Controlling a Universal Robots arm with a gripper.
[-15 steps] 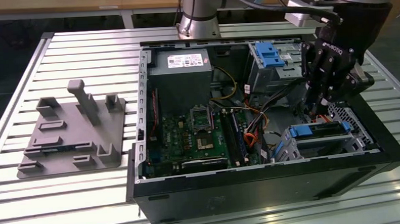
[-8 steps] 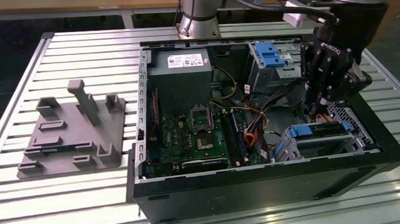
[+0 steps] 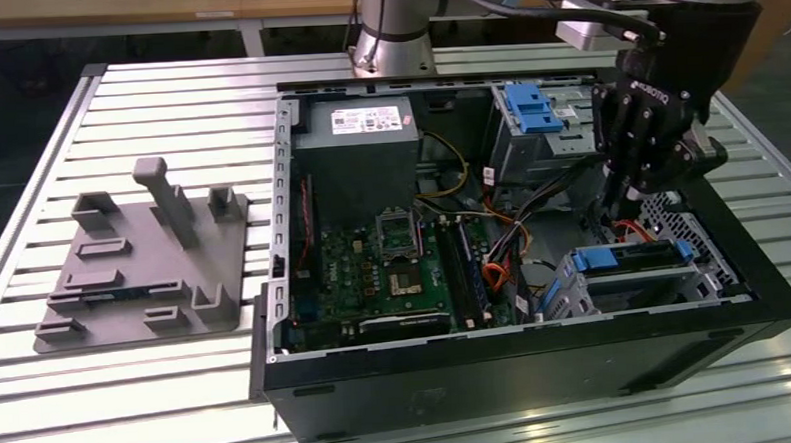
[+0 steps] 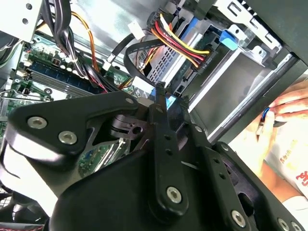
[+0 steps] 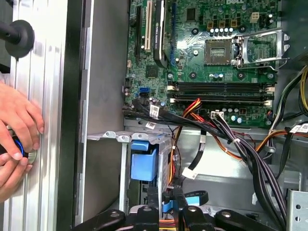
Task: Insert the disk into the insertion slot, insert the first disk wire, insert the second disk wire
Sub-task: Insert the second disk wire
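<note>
As the disk [image 3: 633, 258] in the insertion slot [image 3: 639, 287] points lengthwise at the gripper [image 5: 166, 195], the jaws are closing on a black wire [image 5: 196, 197].

The disk [image 3: 633, 259], silver in its bright blue carrier, lies flat inside the insertion slot [image 3: 639, 289], a perforated silver cage in the case corner at the exterior view's right. A black wire connector [image 4: 204, 61] trailing red, yellow and black leads sits at the cage's open end.
</note>
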